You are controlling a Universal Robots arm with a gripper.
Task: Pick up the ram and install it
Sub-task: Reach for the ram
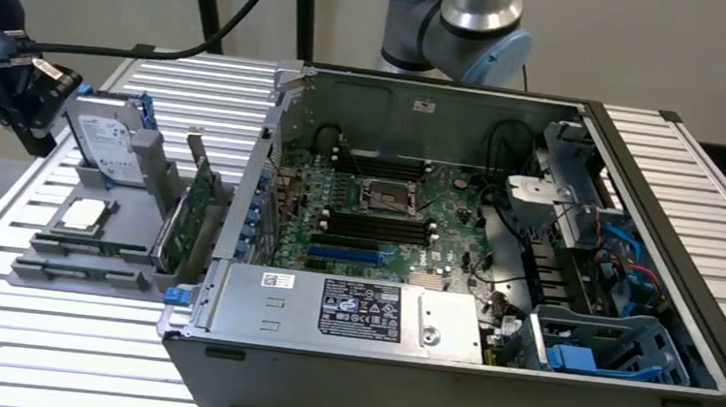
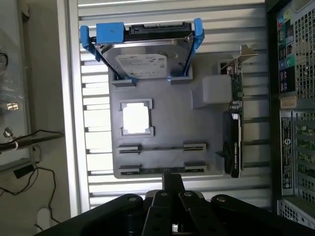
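Observation:
The ram (image 2: 162, 147) shows edge-on as a thin strip between two small holders on the grey fixture (image 2: 162, 118), which sits on the table beside the open computer case (image 1: 454, 366). My gripper (image 2: 172, 178) hangs well above the near edge of this fixture, apart from the ram. Its fingers meet at a point with nothing between them. In the exterior view the gripper (image 1: 34, 134) is at the far left, above the table. The motherboard (image 1: 376, 214) with its black and blue slots (image 1: 368, 231) lies inside the case.
On the fixture stand a hard drive (image 2: 142, 61) in a blue bracket, a square processor (image 2: 135, 118) and a green expansion card (image 2: 235, 128) next to the case wall. Black cables hang at the exterior view's upper left. The power supply (image 1: 342, 309) fills the case front.

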